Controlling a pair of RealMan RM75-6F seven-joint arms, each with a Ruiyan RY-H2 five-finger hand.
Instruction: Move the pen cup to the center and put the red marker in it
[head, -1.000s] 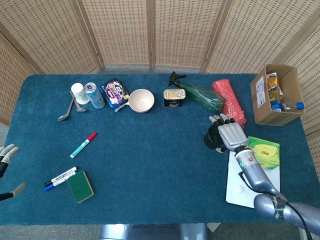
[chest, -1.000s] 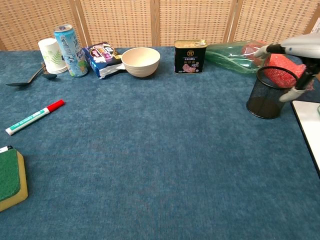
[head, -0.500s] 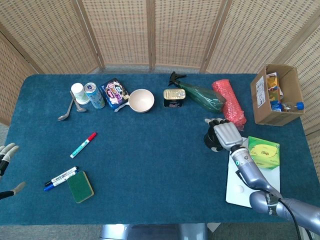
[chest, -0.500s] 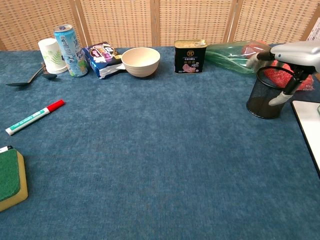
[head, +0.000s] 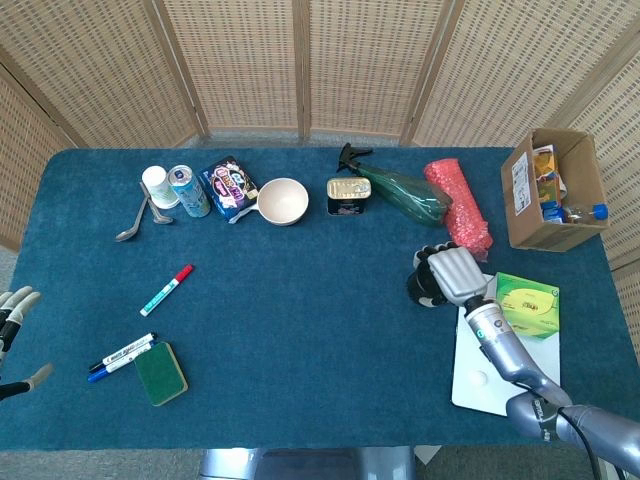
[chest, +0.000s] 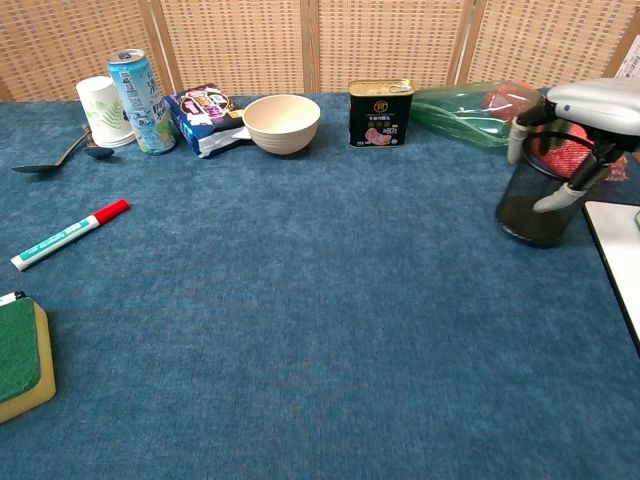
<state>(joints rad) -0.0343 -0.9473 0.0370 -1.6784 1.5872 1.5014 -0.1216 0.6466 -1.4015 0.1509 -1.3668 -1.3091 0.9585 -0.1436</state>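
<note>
Pen cup (chest: 530, 205): black mesh, right side of tabletop (chest: 320, 330). Right robot hand (chest: 578, 125) curled over rim, grip unconfirmed. Advice: secure firmly, keep upright, slide centreward.

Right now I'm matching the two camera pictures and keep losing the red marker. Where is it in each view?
Head view: the red marker lies left of center on the blue table, red cap pointing up-right, above the green sponge.
Chest view: it lies at the left edge, above the sponge.
Shared landmark: the cream bowl at the back of the table.
</note>
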